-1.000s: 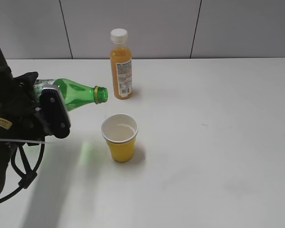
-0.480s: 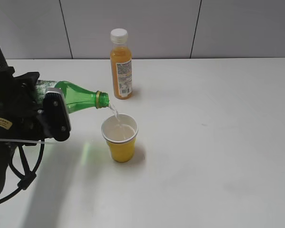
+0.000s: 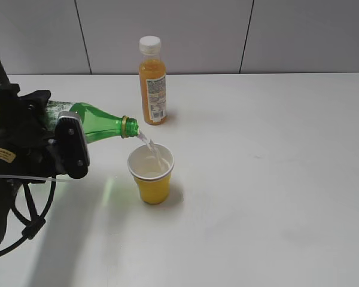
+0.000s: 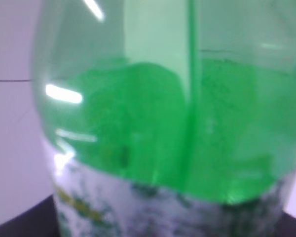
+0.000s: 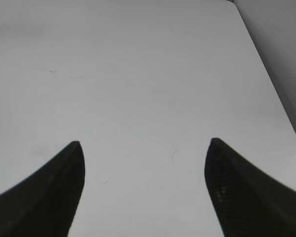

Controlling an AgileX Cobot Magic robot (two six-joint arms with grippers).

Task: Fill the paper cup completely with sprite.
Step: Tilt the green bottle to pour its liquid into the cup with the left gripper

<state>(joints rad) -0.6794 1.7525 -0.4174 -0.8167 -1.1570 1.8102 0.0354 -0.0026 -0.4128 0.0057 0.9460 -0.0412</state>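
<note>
Right up against my left wrist camera sits the sprite bottle [image 4: 163, 123], green plastic filling the whole view, with a green-white label at the bottom too blurry to read. My left fingers [image 3: 51, 140] are clamped around its body, holding it tipped nearly flat, neck pointing right. A thin clear stream runs from the open mouth into the paper cup [image 3: 151, 173], which stands upright on the white table [image 3: 275, 179] just below and right of the neck. Behind the cup, near the back wall, there's an orange juice bottle [image 3: 152, 81] with a white cap; its label print is too small to make out. My right fingers [image 5: 143, 148] are spread wide over bare table, holding nothing, with the table's right edge in view. Lots of open room right of the cup.
</note>
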